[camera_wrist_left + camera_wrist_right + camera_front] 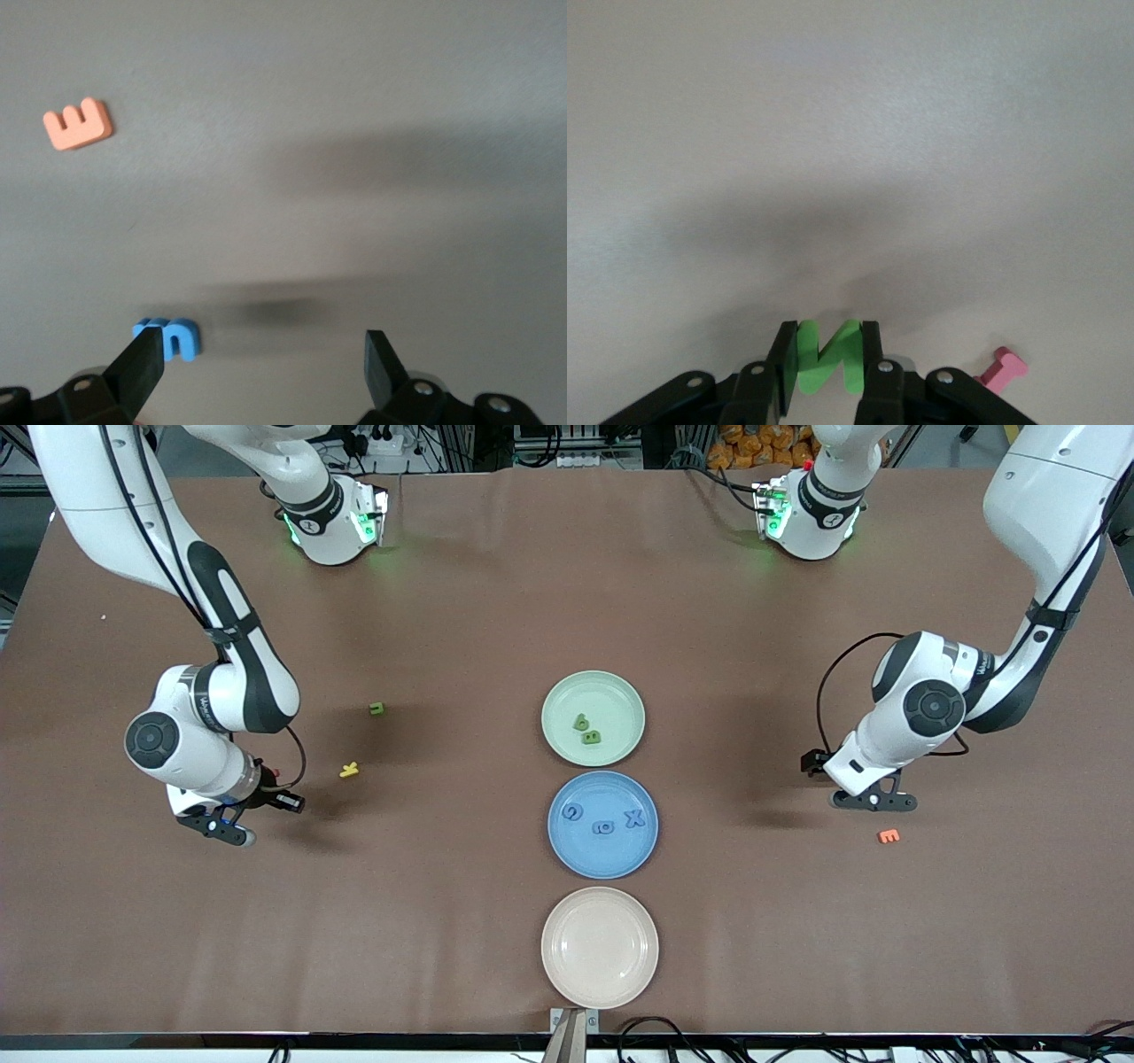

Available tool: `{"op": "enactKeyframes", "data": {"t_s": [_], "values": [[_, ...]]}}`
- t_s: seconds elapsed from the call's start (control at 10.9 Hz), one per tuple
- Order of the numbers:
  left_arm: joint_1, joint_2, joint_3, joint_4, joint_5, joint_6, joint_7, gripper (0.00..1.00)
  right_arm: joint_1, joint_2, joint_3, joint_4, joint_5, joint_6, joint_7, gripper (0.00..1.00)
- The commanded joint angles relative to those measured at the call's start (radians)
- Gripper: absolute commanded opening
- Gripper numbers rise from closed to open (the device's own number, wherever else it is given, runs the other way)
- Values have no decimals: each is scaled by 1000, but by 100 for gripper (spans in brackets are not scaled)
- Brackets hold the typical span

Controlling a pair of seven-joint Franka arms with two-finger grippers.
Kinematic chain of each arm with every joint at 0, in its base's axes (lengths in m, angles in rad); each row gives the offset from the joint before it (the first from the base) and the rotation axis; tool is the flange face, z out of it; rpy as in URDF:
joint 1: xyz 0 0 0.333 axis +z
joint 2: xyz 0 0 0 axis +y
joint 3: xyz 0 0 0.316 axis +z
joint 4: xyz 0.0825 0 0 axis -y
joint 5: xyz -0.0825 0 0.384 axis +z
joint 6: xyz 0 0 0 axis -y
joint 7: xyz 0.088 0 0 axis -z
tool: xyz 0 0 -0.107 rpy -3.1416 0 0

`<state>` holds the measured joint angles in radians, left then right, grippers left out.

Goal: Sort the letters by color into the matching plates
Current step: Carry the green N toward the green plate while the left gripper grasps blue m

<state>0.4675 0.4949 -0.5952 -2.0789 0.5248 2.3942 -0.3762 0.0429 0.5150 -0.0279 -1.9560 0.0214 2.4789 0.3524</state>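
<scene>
Nearest the camera I have the cream plate [600, 948], bare, with the blue plate [602, 824] next up the row carrying three blue letters and the green plate [593, 717] past that carrying two green ones.

My right claw [220, 825] sits low over the table toward the right arm's end, well apart from all three plates. Its fingers are pressed onto a green letter [827, 356], pinched upright between the pads. A pink letter [1003, 370] lies just beside the claw. A yellow letter [349, 770] and a small green piece [376, 708] lie between this claw and the plates.

My left claw [873, 801] is spread wide, low over a blue letter [170, 339]. That letter lies on the table below one finger [137, 363], not centred in the gap. An orange letter [889, 836] rests near this claw.

My worries: the green letter is gripped by its narrow edges, so I judge a quick swing toward the green plate could twist it loose. On the left, lowering straight down and closing would likely shove the off-centre blue letter sideways or clip only its corner. Both arms heading for the plate row together could crowd each other.
</scene>
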Motion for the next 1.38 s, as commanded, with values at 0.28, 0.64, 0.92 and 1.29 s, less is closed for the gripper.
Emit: {"op": "enactKeyframes", "data": {"t_s": [0.28, 0.64, 0.92, 1.29], "values": [[161, -81, -20, -119, 49, 52, 158, 100, 92, -55, -9, 19, 3, -83, 136, 0], [226, -93, -18, -190, 122, 163, 160, 100, 167, -55, 32, 55, 3, -123, 337, 0], [235, -72, -18, -190, 144, 163, 142, 100, 236, -50, 56, 71, 3, -120, 491, 0], [237, -36, -20, -176, 129, 163, 57, 100, 362, -29, 54, 88, -8, -110, 606, 0]]}}
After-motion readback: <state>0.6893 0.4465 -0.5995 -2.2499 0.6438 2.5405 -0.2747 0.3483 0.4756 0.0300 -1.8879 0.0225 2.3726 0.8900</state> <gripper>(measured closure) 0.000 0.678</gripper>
